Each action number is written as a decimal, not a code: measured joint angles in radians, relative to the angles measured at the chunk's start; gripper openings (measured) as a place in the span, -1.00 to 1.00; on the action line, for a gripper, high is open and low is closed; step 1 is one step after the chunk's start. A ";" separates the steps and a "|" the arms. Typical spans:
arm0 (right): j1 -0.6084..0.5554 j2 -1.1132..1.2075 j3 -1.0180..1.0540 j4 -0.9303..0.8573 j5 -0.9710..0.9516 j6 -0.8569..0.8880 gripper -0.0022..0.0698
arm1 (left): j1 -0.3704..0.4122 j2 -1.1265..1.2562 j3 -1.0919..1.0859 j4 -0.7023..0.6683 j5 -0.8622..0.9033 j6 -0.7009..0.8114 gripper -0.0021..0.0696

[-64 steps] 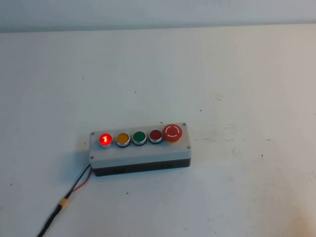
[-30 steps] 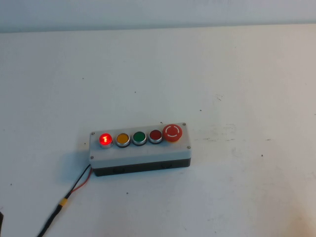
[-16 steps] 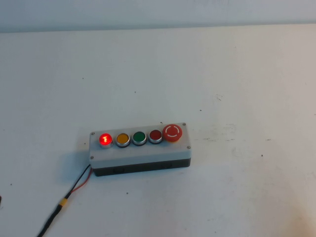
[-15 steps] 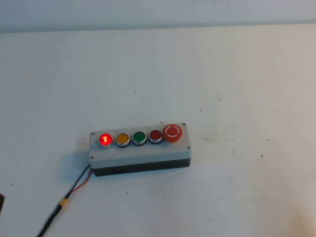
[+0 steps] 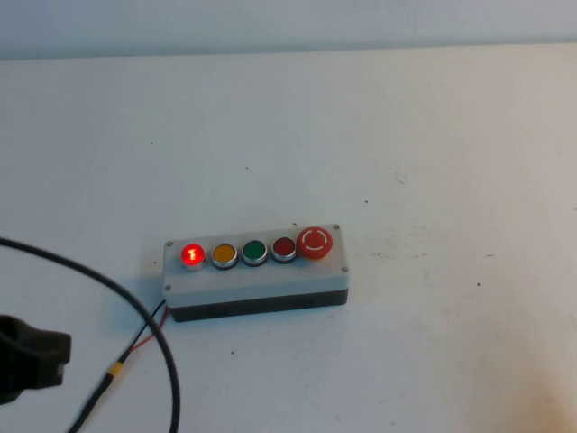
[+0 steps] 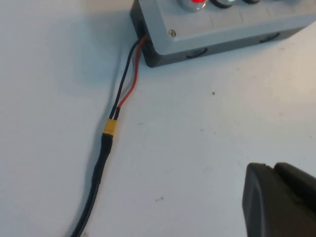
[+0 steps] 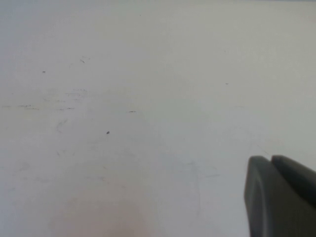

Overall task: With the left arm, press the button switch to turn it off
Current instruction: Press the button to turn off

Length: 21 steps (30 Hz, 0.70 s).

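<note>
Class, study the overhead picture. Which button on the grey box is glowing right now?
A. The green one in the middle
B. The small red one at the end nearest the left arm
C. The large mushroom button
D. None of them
B: the button switch glows bright red at the box's left end, while the left tool hangs near the table's left edge, short of it.

Left arm [image 5: 32,359] now enters the high view at the lower left edge, where only a dark sliver showed half a second ago. Its thin black cable [image 5: 135,307] now loops across the table, passing just beside the grey box's [image 5: 257,275] left end, over the box's own lead.
</note>
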<state>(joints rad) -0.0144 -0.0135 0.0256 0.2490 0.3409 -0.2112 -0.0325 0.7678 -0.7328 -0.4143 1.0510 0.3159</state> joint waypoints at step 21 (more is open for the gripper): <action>0.000 0.000 0.000 0.000 0.000 0.000 -0.98 | -0.380 0.737 -0.522 0.240 0.026 -0.065 -0.95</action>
<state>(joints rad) -0.0144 -0.0135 0.0256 0.2490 0.3409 -0.2112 -0.4126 1.5051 -1.2550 -0.1745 1.0775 0.2509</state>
